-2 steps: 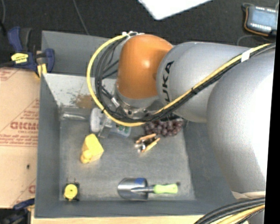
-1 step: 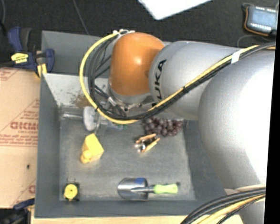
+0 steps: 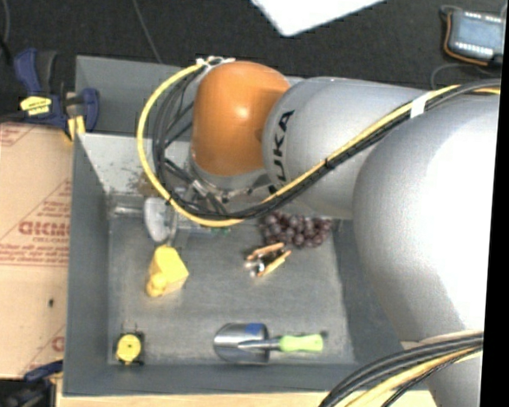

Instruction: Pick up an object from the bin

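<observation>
My gripper's dark body (image 3: 205,195) shows just below the arm's wrist, over the back left part of the bin. Right beside it, to the left, lies a pale grey, partly see-through rounded thing (image 3: 157,219). A yellow toy (image 3: 166,273) sits a little in front of that on the bin floor. A small brown and gold clip (image 3: 266,259) lies to the right of the gripper. Behind the clip is a bunch of dark purple grapes (image 3: 298,229), partly under the arm.
A metal scoop with a green handle (image 3: 267,341) lies near the front wall. A small yellow and black round thing (image 3: 128,348) sits in the front left corner. The arm covers the bin's back and right side.
</observation>
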Controlling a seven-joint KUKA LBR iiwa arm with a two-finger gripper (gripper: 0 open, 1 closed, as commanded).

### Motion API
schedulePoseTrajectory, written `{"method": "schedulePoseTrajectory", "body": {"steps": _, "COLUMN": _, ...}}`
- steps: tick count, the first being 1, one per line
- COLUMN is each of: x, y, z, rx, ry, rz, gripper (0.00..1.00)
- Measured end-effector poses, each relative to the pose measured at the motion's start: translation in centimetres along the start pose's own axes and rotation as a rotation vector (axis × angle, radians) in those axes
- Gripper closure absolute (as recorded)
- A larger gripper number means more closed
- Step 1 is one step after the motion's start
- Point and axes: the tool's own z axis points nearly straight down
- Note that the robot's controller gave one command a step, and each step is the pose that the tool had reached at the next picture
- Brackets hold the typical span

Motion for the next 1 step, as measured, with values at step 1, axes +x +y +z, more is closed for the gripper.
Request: {"method": "schedulePoseTrajectory", "body": {"steps": 1, "x": -0.62, "y": 0.22, "z": -3.4, "rx": -0.001, "ry": -0.01, "rz": 0.003, "gripper": 1.0}}
